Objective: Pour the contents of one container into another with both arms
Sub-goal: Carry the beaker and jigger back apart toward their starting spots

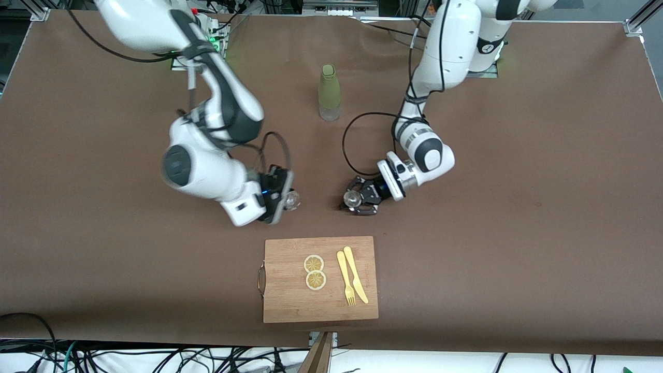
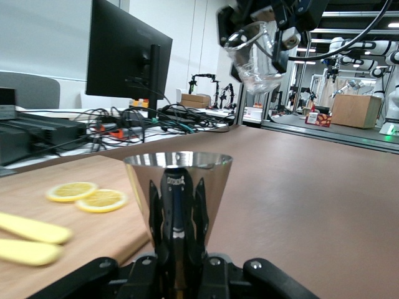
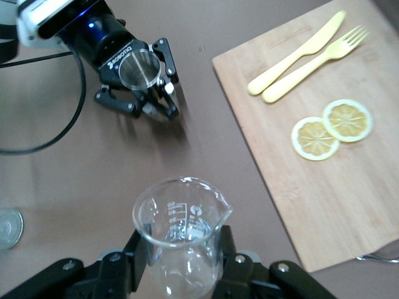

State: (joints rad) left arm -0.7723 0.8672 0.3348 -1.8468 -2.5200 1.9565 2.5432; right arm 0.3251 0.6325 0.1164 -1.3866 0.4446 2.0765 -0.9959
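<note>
Glass beaker (image 3: 181,233) gripped by right tool (image 3: 182,274) | steel cup (image 2: 177,187) gripped by left tool (image 2: 179,265)

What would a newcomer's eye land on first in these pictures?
Probably the two grippers meeting mid-table: the left gripper shut on a shiny metal cup, the right gripper shut on a clear glass beaker. Next, the wooden cutting board nearer the front camera, with lemon slices and yellow cutlery.

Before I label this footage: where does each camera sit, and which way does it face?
Front: high across the table, facing both arms, bottle, board.
Left wrist: on the left gripper, looking over its metal cup at the right gripper.
Right wrist: above the right gripper's beaker, looking down.
All share the lemon slices.
</note>
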